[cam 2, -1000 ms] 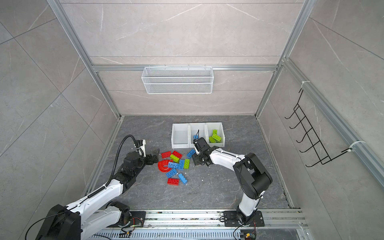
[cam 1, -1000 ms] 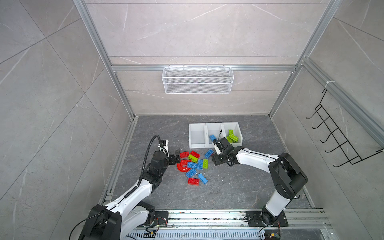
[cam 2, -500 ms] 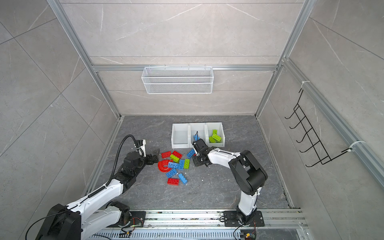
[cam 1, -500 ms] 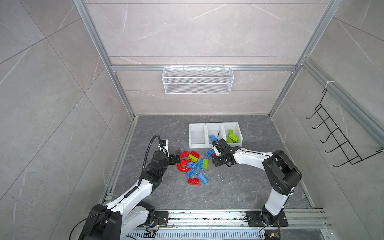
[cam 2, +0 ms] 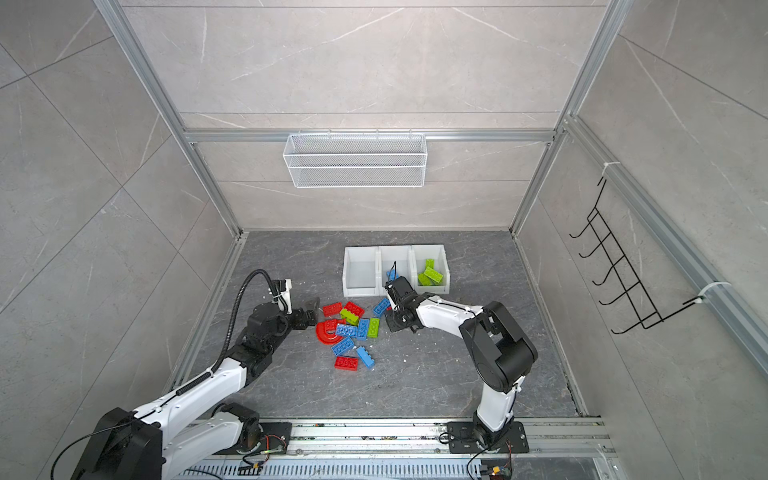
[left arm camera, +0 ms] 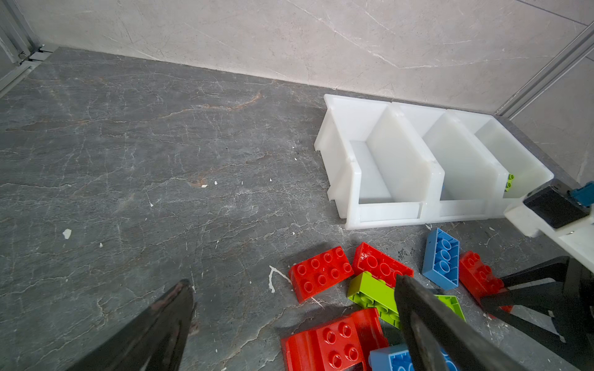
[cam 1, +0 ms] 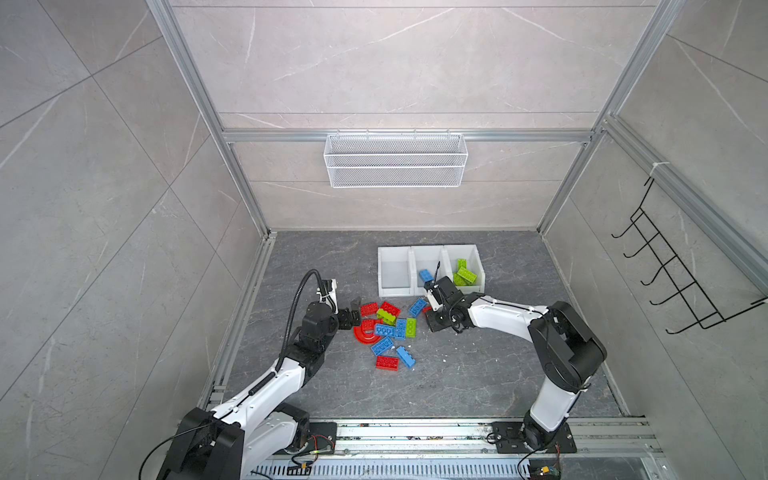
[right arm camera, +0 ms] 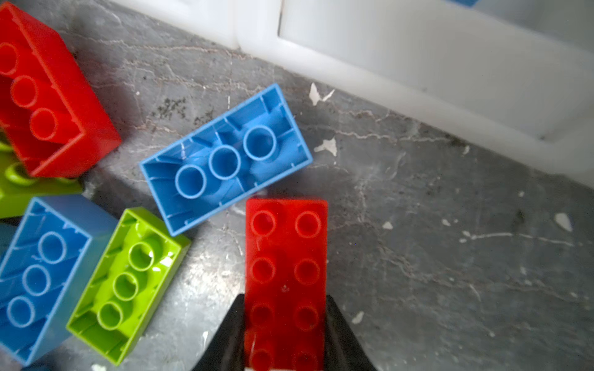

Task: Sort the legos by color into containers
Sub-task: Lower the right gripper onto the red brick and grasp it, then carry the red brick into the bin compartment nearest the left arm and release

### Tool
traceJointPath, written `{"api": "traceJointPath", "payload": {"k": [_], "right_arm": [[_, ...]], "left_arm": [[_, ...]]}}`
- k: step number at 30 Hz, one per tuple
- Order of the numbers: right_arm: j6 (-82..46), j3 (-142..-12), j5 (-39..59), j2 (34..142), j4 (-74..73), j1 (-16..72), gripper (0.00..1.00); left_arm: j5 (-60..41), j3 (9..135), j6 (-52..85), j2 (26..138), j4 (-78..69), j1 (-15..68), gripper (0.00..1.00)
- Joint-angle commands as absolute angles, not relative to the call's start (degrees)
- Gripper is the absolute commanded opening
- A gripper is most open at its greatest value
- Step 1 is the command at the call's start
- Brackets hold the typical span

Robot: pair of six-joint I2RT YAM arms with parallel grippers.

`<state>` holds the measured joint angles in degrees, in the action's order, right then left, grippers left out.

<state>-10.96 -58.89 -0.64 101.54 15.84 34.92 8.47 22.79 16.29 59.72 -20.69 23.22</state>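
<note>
Since a second ago the right gripper (right arm camera: 285, 300) has come down to the right edge of the loose heap of red, blue and lime green legos (cam 1: 390, 328) and drawn its black jaws in; the left arm has kept its place. Three joined white plastic open-top bins (cam 1: 395, 291) stand at the back of the dark grey marbled tabletop (cam 1: 478, 374), just behind the heap. A blue studded brick (cam 1: 424, 275) lies in the middle bin, and lime green studded bricks (cam 1: 465, 274) lie in the right-hand one. The right gripper clasps a red two-by-four studded brick (right arm camera: 286, 244) by both long sides, studs up, beside an upturned blue brick (right arm camera: 225, 157). Whether the red brick is off the tabletop cannot be told. The left gripper (cam 1: 353, 313) hangs at the heap's left edge, jaws spread wide and free.
</note>
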Motion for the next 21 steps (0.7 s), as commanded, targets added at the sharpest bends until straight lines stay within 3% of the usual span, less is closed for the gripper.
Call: {"api": "traceJointPath", "payload": {"k": [1,14,21], "right_arm": [[-12.04,-56.78,-0.44,96.84,12.62,35.33,0.28],[-12.78,-49.10,6.50,87.67,0.26,35.29,0.24],[-15.02,-60.45,6.13,94.73,3.72,36.04,0.23]], "left_arm": [[8.46,24.01,16.65,59.13,-22.81,22.96,1.00],[8.46,24.25,16.79,58.91,-22.71,23.03,1.00],[10.20,23.31,16.70,57.91,-23.14,23.03,1.00]]}}
